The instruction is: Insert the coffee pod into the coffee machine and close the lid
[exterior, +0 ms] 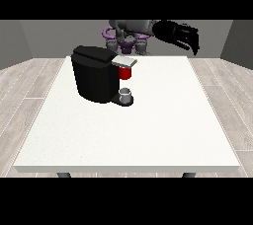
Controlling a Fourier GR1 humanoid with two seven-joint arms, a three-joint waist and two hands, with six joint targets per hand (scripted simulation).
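A black coffee machine [95,73] stands on the white table [148,130], left of centre. Its silver-grey lid [124,61] lies nearly flat over the brew head. Under the lid a red part [125,73] shows; I cannot tell whether it is the coffee pod. A small grey cup [126,93] sits on the machine's base. The hand at the view's right [179,35] hangs in the air above the table's far edge, away from the machine, with its fingers relaxed and holding nothing. No hand shows at the view's left.
The robot's grey and purple torso [126,36] stands behind the table's far edge. Bare white tabletop stretches to the right of the machine and in front of it, down to the near edge [128,168].
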